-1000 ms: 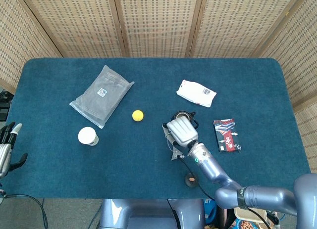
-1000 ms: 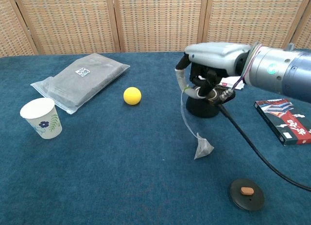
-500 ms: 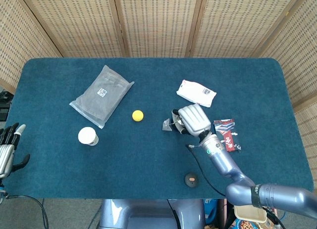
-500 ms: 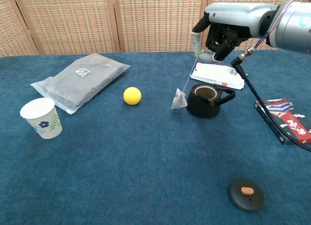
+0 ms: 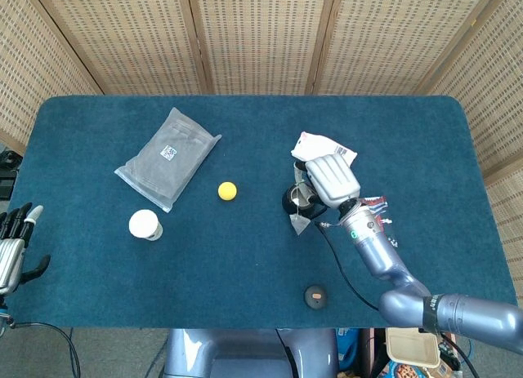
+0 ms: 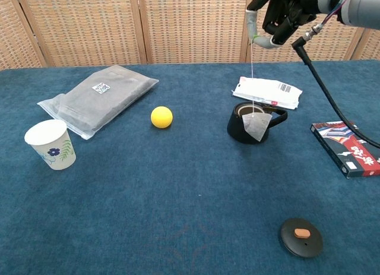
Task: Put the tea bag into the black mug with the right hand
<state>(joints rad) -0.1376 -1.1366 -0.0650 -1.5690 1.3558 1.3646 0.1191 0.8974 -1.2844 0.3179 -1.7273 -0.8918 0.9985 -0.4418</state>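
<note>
My right hand is high above the table and pinches the string of the tea bag betw. thumb and a finger. The bag hangs on this string just at the black mug. In the chest view it looks in front of the mug's near wall, approx. at rim level, not inside; I cannot be sure of depth from here.

What can go wrong: the bag may swing, so if I lower now it can land on the rim or outside on the blue table. It can also catch the rim and tip the mug, which is light. If my pinch slips, the string drops too early.

My left hand rests at the table edge, fingers spread, holding nothing.
</note>
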